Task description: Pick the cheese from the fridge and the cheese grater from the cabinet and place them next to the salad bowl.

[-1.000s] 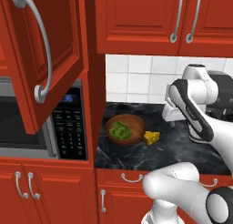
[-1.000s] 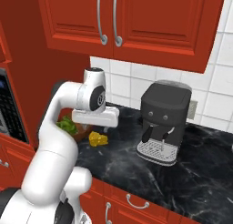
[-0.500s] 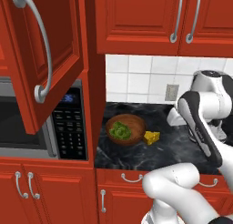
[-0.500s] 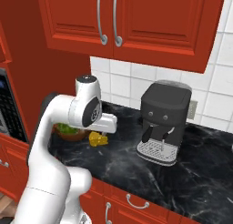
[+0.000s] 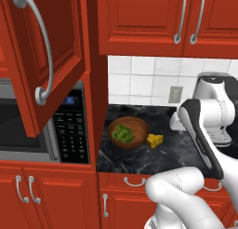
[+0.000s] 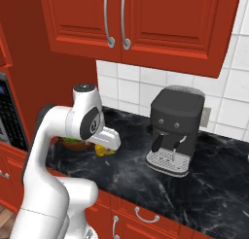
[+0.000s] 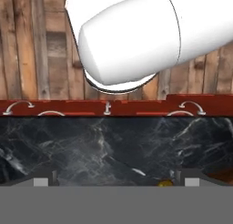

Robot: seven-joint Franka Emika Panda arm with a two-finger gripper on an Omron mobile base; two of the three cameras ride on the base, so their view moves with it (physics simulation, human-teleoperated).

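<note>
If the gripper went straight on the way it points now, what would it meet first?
Most likely the black marble counter: the hand view looks down on it between the open fingers. The cheese sits off to one side by a fingertip, not squarely ahead, though depth is hard to judge.

1. The arm has swung right and back, away from the salad bowl (image 5: 128,131).
2. The cheese (image 5: 155,140), earlier in plain sight in the right base view, now peeks out beneath the gripper.

Salad bowl (image 6: 73,143) perhaps arm-hidden
</note>
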